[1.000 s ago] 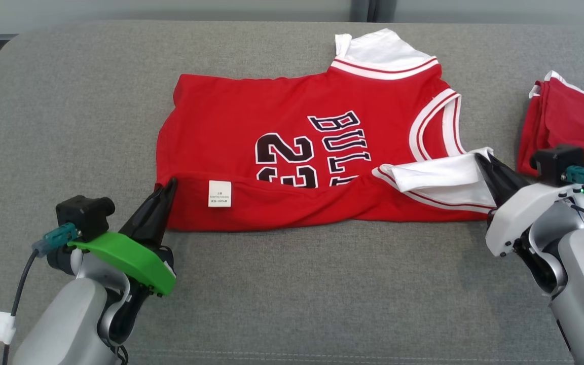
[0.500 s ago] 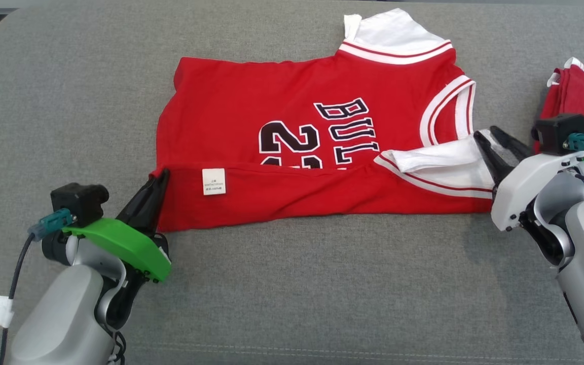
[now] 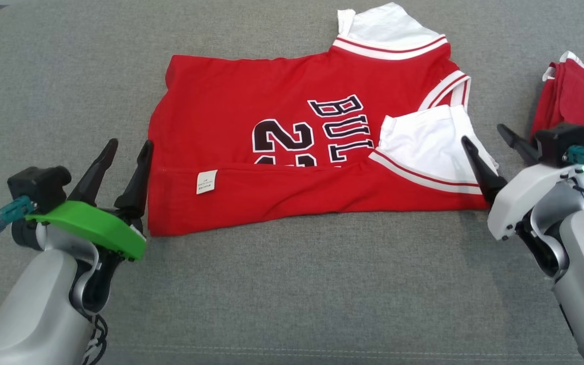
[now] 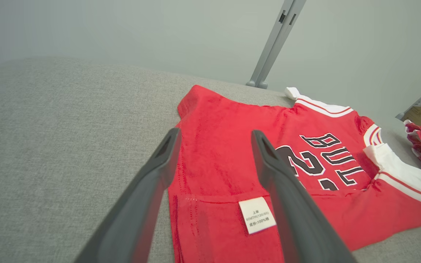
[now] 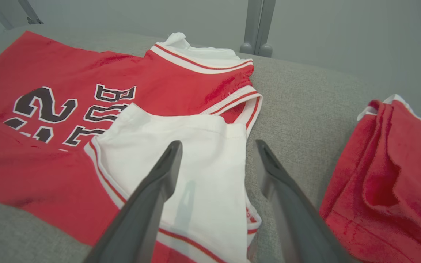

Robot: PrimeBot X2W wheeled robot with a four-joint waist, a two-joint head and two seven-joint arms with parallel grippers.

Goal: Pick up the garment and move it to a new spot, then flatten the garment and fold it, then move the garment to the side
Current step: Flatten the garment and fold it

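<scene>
Nearest you, the left gripper point(image 3: 130, 146) stands just off the left end of the red basketball jersey with white sleeves and black lettering point(image 3: 251, 96). Its two dark fingers are spread wide with nothing between them. In the left wrist view one finger is over the grey woven cushion point(image 3: 292, 284) and the other over the red cloth. You cannot tell whether either touches.

At the jersey's right end, the right gripper point(image 3: 482, 134) is also spread wide and empty. One finger is over the white sleeve point(image 3: 424, 142) and the other is past the jersey's edge, above the cushion.

The jersey lies flat across the middle of the cushion, collar end to your right. Its near long edge is folded up over the front as a red band. A small white care label point(image 3: 206, 182) faces up on that band. The white sleeve lies folded onto the front just beside the black letters "BUL" point(image 3: 342, 126), and the band hides the lower part of the number.

The other white sleeve point(image 3: 388, 28) sticks out at the jersey's far edge. To the jersey's right, apart from it, lies a bunched red cloth with white trim point(image 3: 581, 96). Beyond the jersey, past the cushion's far edge, a grey metal post point(image 5: 258, 25) rises.
</scene>
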